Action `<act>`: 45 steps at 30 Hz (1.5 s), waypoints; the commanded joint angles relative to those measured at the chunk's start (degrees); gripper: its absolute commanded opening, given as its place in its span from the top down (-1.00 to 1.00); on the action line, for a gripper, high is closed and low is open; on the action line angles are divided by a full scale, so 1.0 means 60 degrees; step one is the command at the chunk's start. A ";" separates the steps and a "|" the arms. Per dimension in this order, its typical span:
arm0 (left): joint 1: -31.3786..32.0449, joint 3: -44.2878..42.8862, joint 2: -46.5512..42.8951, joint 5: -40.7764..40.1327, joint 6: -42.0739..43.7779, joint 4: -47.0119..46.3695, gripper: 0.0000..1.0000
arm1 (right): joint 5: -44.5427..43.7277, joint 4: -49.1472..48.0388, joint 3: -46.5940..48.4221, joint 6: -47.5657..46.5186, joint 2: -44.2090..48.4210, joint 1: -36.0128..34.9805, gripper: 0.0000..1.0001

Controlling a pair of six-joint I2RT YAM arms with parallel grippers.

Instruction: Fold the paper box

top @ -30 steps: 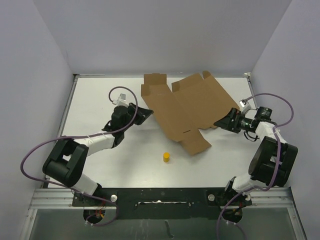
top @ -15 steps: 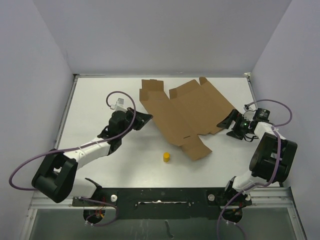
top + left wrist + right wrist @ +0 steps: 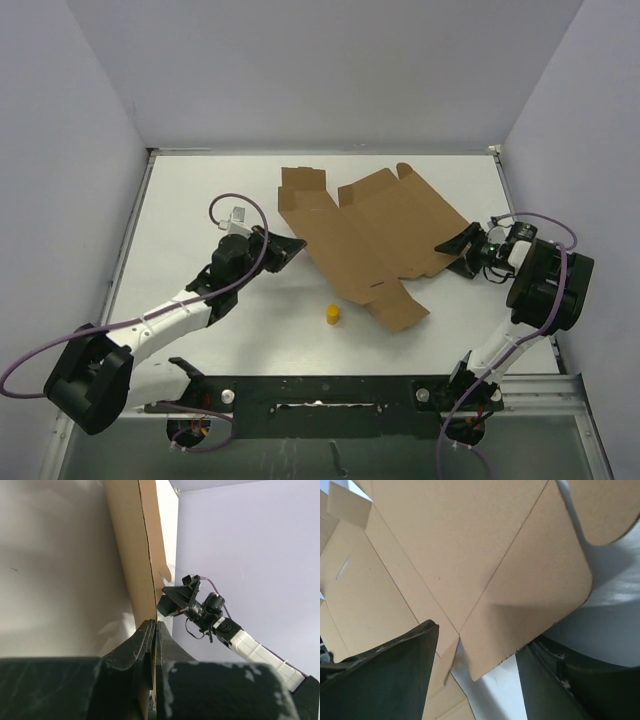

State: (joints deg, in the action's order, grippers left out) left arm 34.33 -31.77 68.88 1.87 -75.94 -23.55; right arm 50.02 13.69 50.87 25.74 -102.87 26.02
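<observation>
Jaws of the left gripper [image 3: 288, 247] are pinched together on the left edge of the flat brown cardboard paper box [image 3: 372, 228], with that arm stretched low across the white table [image 3: 190, 200]. Pale lilac walls [image 3: 320, 70] enclose it. With its arm folded back, the right gripper [image 3: 458, 243] stands partly open astride the box's right flap. The box lies mid-table, beyond a small yellow cylinder [image 3: 332, 315].

White table [image 3: 180, 190], pale lilac walls [image 3: 320, 70] on three sides, metal rail [image 3: 585, 398] along near edge
</observation>
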 commanded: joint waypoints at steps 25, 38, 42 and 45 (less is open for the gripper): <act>0.0144 0.0667 0.0056 0.1818 0.2179 -0.0248 0.72 | -0.0387 -0.2856 0.0031 0.0806 0.3133 0.0582 1.00; -0.1281 -0.0594 -0.0156 0.3955 0.4691 0.2379 -0.27 | -0.2380 -0.0447 0.2118 -0.3816 0.3857 -0.0577 1.00; -0.2141 -0.1007 -0.0387 0.4824 0.5749 0.2764 -0.39 | -0.1929 -0.0319 0.2059 -0.4875 0.4282 -0.0756 1.00; -0.1843 -0.1159 -0.0247 0.5486 0.6522 0.2579 -0.41 | -0.1848 -0.0364 0.2034 -0.4954 0.4371 -0.0766 1.00</act>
State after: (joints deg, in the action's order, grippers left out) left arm 22.00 -34.74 68.69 27.09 -46.02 -7.68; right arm 37.47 11.90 61.19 2.04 -79.33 21.52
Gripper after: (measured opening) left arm 0.698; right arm 0.043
